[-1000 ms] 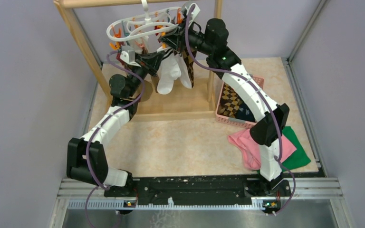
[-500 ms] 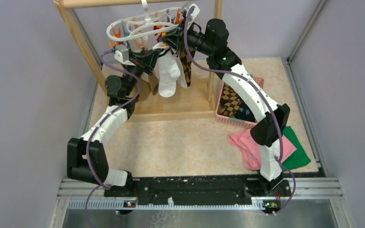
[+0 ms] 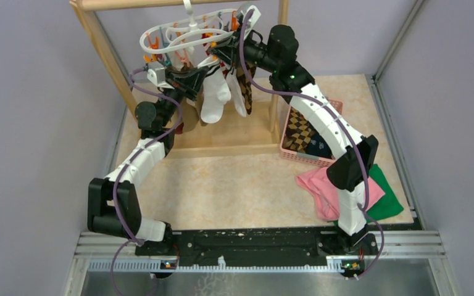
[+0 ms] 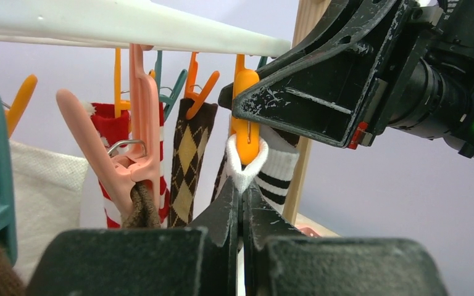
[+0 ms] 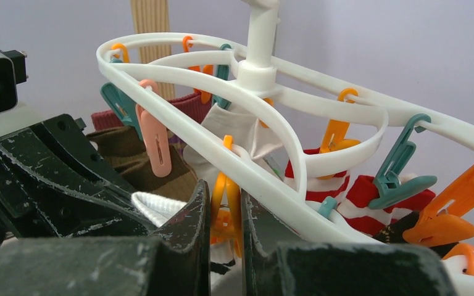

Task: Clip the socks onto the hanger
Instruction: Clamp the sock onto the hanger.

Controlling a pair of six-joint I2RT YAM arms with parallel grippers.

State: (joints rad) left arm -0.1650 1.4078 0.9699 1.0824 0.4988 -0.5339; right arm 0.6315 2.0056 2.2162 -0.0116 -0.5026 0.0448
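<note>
A lilac wall backs the hanger (image 5: 256, 77). The left gripper (image 4: 242, 192) pinches a white sock (image 4: 233, 165) (its cuff); the right gripper (image 5: 225, 198) squeezes an orange clip (image 5: 225, 219).

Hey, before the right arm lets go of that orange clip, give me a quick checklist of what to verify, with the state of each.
1. The left fingers pinch the white sock cuff: ok.
2. The right fingers squeeze the orange clip: ok.
3. Cuff seated inside the clip's mouth: cannot tell; it sits at the clip's lower tip.
4. The neighbouring pink clip, holding a brown sock, is apart from the cuff: ok.
5. The hanger hangs from the wooden rack: ok.
</note>
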